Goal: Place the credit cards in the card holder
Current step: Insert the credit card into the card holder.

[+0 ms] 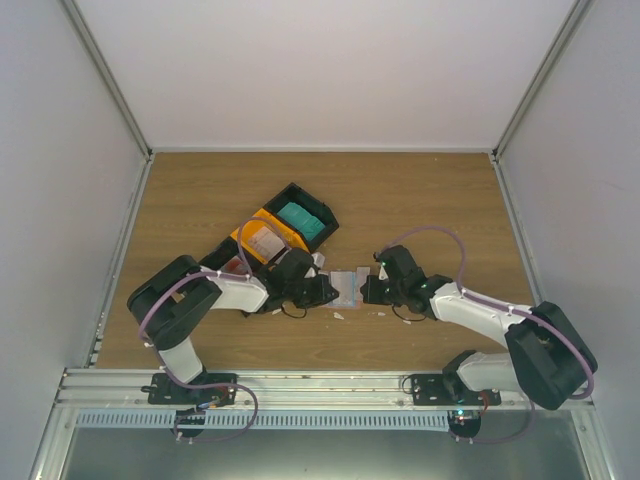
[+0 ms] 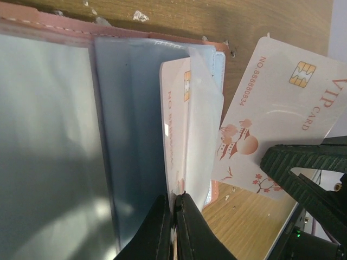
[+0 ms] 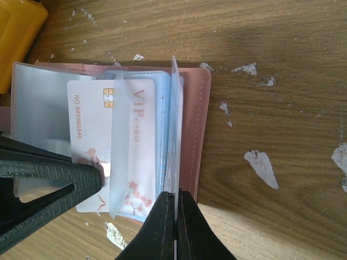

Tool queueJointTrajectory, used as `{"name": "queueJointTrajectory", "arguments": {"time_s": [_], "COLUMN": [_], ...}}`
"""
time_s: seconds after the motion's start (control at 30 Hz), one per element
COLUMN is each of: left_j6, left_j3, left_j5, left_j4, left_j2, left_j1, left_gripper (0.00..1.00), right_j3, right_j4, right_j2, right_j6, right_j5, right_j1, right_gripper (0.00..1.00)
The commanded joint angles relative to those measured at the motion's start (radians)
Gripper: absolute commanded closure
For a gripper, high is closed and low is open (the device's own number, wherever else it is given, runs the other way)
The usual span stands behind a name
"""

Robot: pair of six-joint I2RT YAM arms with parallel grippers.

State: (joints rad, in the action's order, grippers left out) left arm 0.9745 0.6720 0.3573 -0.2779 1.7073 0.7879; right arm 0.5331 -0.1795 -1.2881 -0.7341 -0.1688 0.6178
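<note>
Left tool gripping card, right tool pinching card holder, teal block only overhead

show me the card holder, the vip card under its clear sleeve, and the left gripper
card holder (image 3: 194, 135): right wrist view, pink outer cover
vip card (image 3: 95, 130): right wrist view, bare white face
left gripper (image 2: 173, 206): left wrist view, between its fingertips

Left gripper at bottom centre, jaws closed on the lower edge of half-inserted card: white, chip near top, partly under clear sleeve flap of the open card holder. Holder has bluish pockets and a salmon rim along the top. To its right, loose VIP card, tilted, corner overlapping the holder edge. Right gripper looks clamped on its lower part, contact partly hidden. Wooden table with white scraps.
</note>
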Motion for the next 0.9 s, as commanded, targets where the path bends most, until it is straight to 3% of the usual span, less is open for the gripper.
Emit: {"name": "queueJointTrajectory", "arguments": {"time_s": [0.0,0.3,0.5,0.87], "left_j6": [-0.05,-0.162,-0.21,-0.284], "left_j3": [0.019,0.094,0.128,0.145], "left_j5": [-0.018,-0.04,0.037,-0.044], "left_j4": [0.049,0.181,0.209,0.365], "left_j2": [0.046,0.061,0.079,-0.034], "left_j1": [0.028,0.042,0.042,0.042], "left_gripper": [0.94,0.91,0.89,0.51], "right_j3": [-0.03,-0.027,-0.024,-0.008], "right_j4": [-0.037,-0.049,-0.05,-0.078], "right_j2": [-0.004,0.002,-0.001,0.007], "right_j6": [-0.006,-0.008,-0.005,0.004], "right_j5": [0.011,0.03,0.037,0.059], "right_j1": [0.008,0.007,0.008,0.008], "right_gripper": [1.0,0.99,0.99,0.99]}}
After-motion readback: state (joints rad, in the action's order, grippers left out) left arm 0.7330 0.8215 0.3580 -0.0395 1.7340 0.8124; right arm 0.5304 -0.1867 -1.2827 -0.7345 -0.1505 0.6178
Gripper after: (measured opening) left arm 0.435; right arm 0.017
